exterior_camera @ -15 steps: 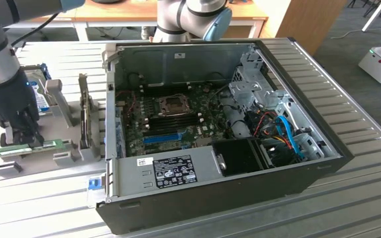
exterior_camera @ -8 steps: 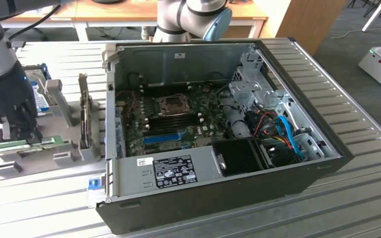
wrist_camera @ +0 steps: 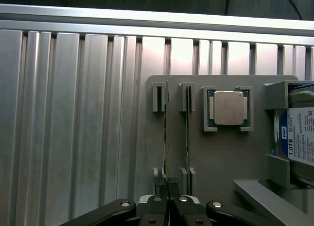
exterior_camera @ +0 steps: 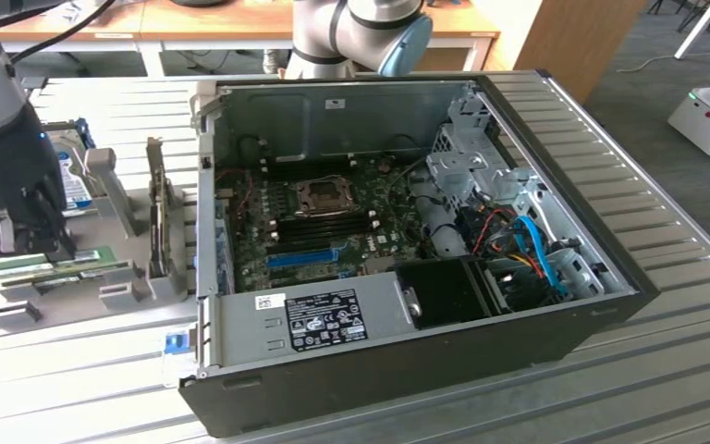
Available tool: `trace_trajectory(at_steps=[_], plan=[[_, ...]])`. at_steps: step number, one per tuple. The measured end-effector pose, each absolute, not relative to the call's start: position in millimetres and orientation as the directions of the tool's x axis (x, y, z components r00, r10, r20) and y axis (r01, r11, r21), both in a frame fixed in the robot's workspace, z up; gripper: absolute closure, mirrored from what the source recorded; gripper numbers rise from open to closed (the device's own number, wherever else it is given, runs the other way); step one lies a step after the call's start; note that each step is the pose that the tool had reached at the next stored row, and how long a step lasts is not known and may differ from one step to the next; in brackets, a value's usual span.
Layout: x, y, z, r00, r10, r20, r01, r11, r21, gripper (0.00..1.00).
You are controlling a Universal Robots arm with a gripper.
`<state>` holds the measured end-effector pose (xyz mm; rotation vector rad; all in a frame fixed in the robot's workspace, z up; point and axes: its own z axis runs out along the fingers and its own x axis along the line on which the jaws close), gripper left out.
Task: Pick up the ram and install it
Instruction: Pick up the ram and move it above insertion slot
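The tool (wrist_camera: pixel 168 186) is pinched shut on the ram (wrist_camera: pixel 166 128), which is already lifted out of the holder's (wrist_camera: pixel 221 157) edge-most slots, just beside a second stick (wrist_camera: pixel 187 133).

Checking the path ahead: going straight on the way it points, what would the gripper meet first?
The thin green ram stick, held on edge above the grey plastic holder. The gripper has its jaws shut right at that stick's end, seemingly on it already, though depth is unclear.
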<state>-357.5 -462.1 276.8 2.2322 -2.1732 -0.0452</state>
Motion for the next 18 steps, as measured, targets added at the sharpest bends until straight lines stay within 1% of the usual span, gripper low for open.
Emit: trace_trajectory(at_steps=[18], plan=[[-354.7, -462.1, 298.0, 0.027, -0.999, -0.044, -0.999, -0.028, 0.038, 0.88]])
